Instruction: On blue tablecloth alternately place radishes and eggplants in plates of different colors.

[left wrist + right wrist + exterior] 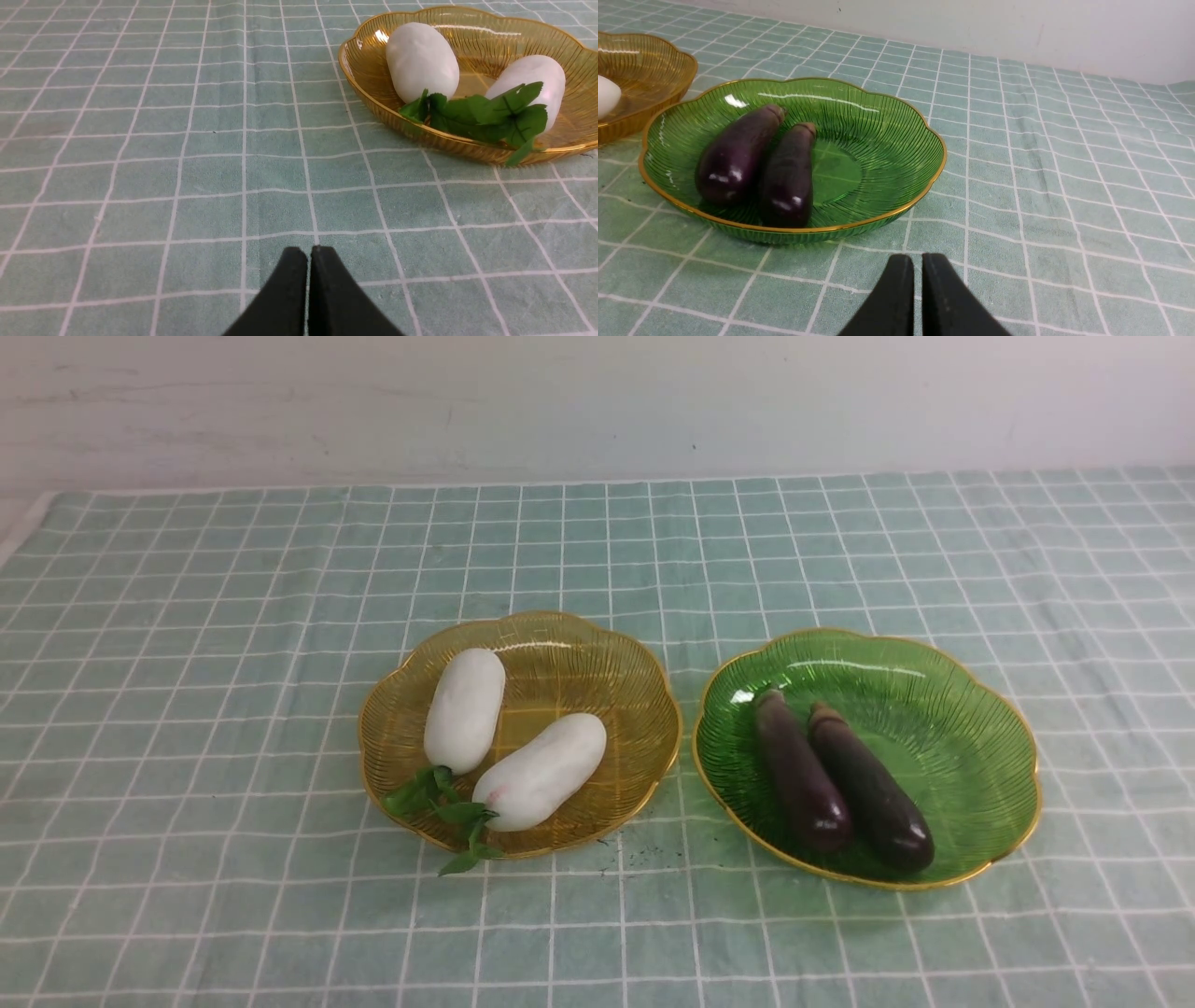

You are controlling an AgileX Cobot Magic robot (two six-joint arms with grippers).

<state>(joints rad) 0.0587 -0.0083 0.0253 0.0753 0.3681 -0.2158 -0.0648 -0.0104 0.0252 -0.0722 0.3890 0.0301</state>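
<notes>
A: The blue tablecloth (187, 644) is lying flat with both plates on it. Where are we standing on the task?

B: Judging by the layout, sorting is looking finished. The amber plate (625, 663) is holding two radishes (465, 709), leaves pointing toward the robot and spilling over the near rim. The green plate (980, 756) is holding two eggplants (803, 775), lying side by side and touching, stems pointing away.

A: So what is the step in hand asking for?

B: I'm reading it as parking the arms without disturbing anything. Doing it well means keeping both arms low-risk: moving away from the gold rims, not sweeping across the leaves hanging over the amber plate's edge.

A: And the grippers?

B: The left gripper (309, 249) is showing its jaws pressed together, gripping nothing, hovering over bare cloth; the amber plate is sitting well apart from it, ahead and off to one side. The right gripper (917, 256) is showing only a thin slit between its jaws, also empty, with the green plate's near rim just ahead of its tips.

A: Neither arm is appearing in the front view?

B: Correct, neither one.
</notes>
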